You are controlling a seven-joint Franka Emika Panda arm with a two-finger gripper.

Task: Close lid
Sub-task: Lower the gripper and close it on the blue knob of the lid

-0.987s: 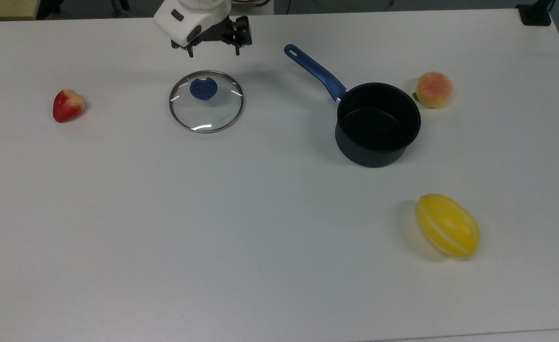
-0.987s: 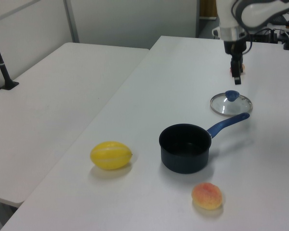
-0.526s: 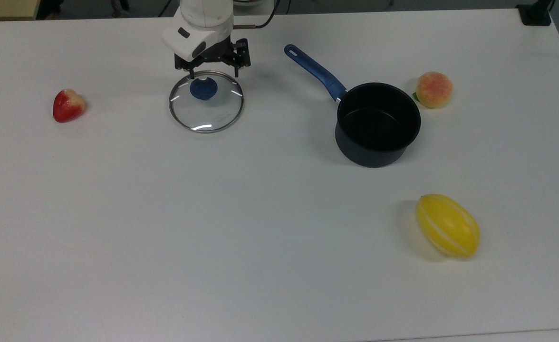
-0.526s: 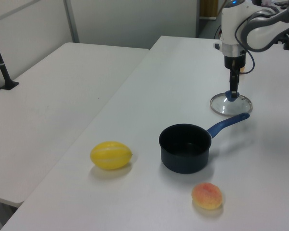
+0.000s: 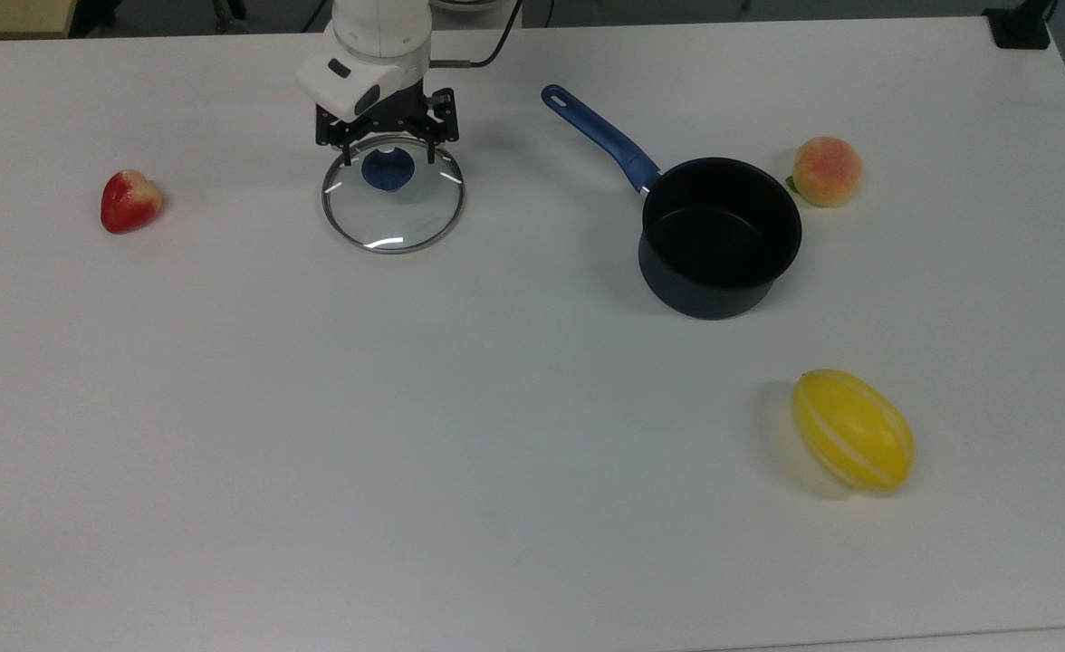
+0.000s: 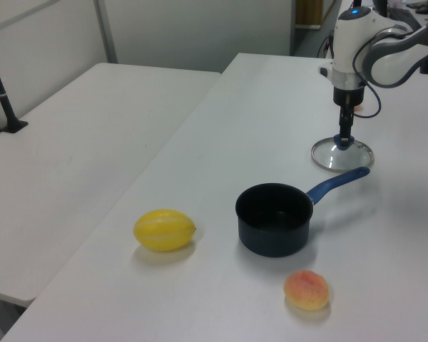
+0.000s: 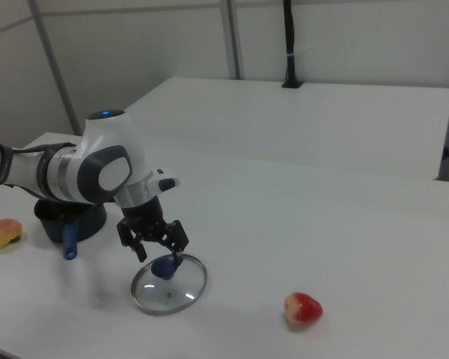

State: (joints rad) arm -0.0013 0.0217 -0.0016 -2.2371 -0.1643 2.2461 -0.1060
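1. At the top view's left, we found a strawberry [image 5: 130, 200] lying alone on the counter [image 5: 496, 453], well apart from the work.
2. Next, the lid [image 5: 393, 193] lay flat on the counter, its blue knob [image 5: 388, 169] upward and so ready for gripping.
3. The hand [image 5: 386, 156] stood over the knob with its fingers [image 5: 347, 158] spread open on either side of it, gripping nothing. We judged this the approach to a grasp.
4. Rightward sat the saucepan [image 5: 721, 235], empty and uncovered, its handle [image 5: 599, 136] angled toward the lid.
5. A peach [image 5: 826, 170] lay just beside the saucepan's far rim; a yellow melon [image 5: 853, 429] lay nearer the counter's front edge.
6. We noted open counter between lid and saucepan; in our judgement, only the handle needed clearing in transit.
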